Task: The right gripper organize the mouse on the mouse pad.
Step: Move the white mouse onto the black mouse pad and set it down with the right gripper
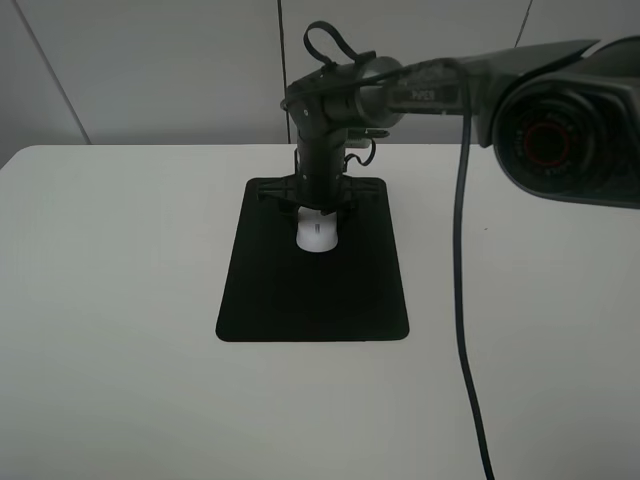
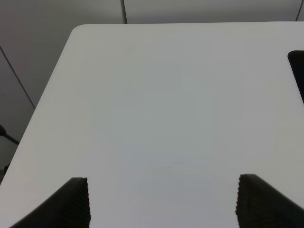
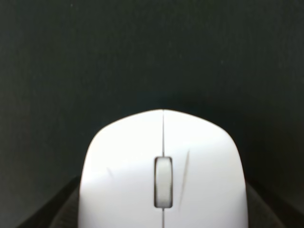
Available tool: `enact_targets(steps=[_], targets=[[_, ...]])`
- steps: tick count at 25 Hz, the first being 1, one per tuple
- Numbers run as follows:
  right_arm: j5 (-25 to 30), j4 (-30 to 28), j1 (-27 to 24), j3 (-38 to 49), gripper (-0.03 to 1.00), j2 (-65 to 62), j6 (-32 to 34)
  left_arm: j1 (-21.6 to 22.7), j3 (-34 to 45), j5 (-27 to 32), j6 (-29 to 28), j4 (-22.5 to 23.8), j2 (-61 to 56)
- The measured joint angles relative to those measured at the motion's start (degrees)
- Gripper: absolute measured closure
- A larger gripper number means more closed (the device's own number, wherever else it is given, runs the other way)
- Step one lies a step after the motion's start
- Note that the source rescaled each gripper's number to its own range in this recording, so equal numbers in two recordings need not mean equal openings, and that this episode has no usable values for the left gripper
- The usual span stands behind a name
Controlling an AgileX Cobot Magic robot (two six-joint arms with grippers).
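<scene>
Right gripper (image 1: 318, 208) is clenched on the mouse (image 1: 317, 237), its fingers (image 3: 64, 204) pressed against both flanks. The mouse sits on the far half of the mouse pad (image 1: 300, 300), roughly centred side to side. It is judged light, rigid and smooth-shelled, so liable to slip; the flanks are the proper hold. No marking is legible on mouse or pad. Left gripper (image 2: 161, 199) hangs spread over the table (image 2: 166, 95). Lettering on the arm (image 1: 430, 95) appears to read "PiPER".

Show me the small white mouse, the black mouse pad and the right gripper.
Small white oval mouse (image 1: 317, 238): exterior high view, top shell.
Flat black rectangular mouse pad (image 1: 310, 300): exterior high view, bare near part.
Right gripper (image 1: 318, 213): exterior high view, midway between fingertips.
</scene>
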Motion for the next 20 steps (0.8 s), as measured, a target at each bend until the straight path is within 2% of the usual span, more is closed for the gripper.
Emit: enact_targets(steps=[15, 16, 17, 18, 20], targets=[[0.51, -0.29, 0.0, -0.64, 0.95, 0.58, 0.12, 0.0, 0.0, 0.0, 0.0, 0.15, 0.0], [0.51, -0.29, 0.0, -0.64, 0.85, 0.58, 0.12, 0.0, 0.0, 0.0, 0.0, 0.15, 0.0], [0.44, -0.23, 0.0, -0.64, 0.68, 0.58, -0.03, 0.0, 0.0, 0.0, 0.0, 0.15, 0.0], [0.44, -0.23, 0.0, -0.64, 0.68, 0.58, -0.03, 0.0, 0.0, 0.0, 0.0, 0.15, 0.0], [0.3, -0.23, 0.07, -0.64, 0.42, 0.58, -1.02, 0.0, 0.0, 0.0, 0.0, 0.15, 0.0]])
